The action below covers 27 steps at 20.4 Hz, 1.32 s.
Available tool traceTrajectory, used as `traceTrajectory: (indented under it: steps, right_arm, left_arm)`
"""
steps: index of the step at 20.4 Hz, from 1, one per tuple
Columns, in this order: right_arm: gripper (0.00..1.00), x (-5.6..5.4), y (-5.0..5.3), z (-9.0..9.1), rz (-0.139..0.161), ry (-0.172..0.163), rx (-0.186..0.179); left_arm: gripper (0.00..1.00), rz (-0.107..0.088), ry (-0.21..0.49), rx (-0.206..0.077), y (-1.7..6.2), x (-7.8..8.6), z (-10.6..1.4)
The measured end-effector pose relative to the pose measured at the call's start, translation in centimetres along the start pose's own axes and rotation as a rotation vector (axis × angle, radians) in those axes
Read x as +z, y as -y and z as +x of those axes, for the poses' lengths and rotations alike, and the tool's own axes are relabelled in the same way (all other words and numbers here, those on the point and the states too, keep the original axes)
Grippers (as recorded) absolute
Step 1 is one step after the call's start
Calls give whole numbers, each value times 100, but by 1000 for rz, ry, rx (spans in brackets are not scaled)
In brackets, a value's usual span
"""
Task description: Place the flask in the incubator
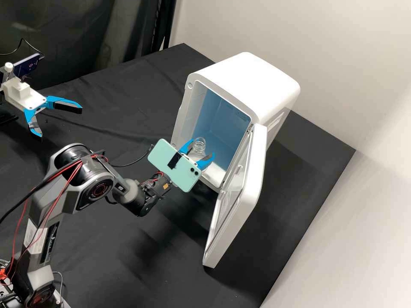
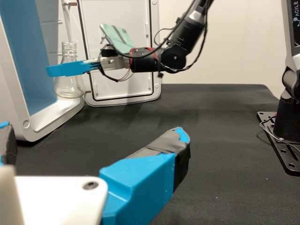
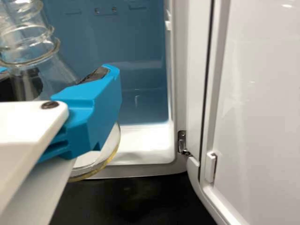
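Right gripper (image 1: 198, 154) is pictured at the mouth of the white incubator (image 1: 257, 90), its blue fingers (image 3: 89, 108) closed on the neck of a clear glass Erlenmeyer flask (image 1: 199, 145). The flask is seen held upright at the incubator's front edge, above its pale floor (image 3: 145, 145), with the blue-lined chamber behind it. No clear gap is visible between the neck and the fingers in the right wrist view, so the flask is judged to be clamped and not resting on its own base. The door (image 1: 239, 188) stands wide open on its hinge. The left gripper (image 1: 60, 122) is held wide open and empty above the black tabletop (image 1: 128, 98), well apart from the incubator. The main part of the task is judged still under way: the flask is being brought into the chamber. What is left, as far as can be told, is for the flask to be set down inside and for the right gripper to be drawn back clear of the glass without tipping it. The flask may also be wanted deeper inside if the door is to be closed.
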Motion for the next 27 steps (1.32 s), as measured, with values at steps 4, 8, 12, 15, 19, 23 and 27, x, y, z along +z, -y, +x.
traceTrajectory:
  steps: [4,8,12,15,19,23,27]
  right_arm:
    - [0,12,-64,219,12,35,15]
    - [0,5,-104,416,-28,36,17]
    - [0,36,-153,604,-50,45,24]
    - [0,65,-205,728,-65,62,24]
    - [0,86,-229,880,-67,82,14]
    - [0,95,-263,1066,-77,108,-1]
    - [0,48,-339,1239,-90,121,-11]
  left_arm:
    - [100,7,0,4,-8,7,-4]
    - [100,13,0,7,-13,12,-7]
    - [100,13,0,7,-13,12,-7]
    - [100,13,0,7,-13,12,-7]
    - [100,13,0,7,-13,12,-7]
    - [100,13,0,8,-15,13,-7]
    - [100,1,1,16,-31,29,-16]
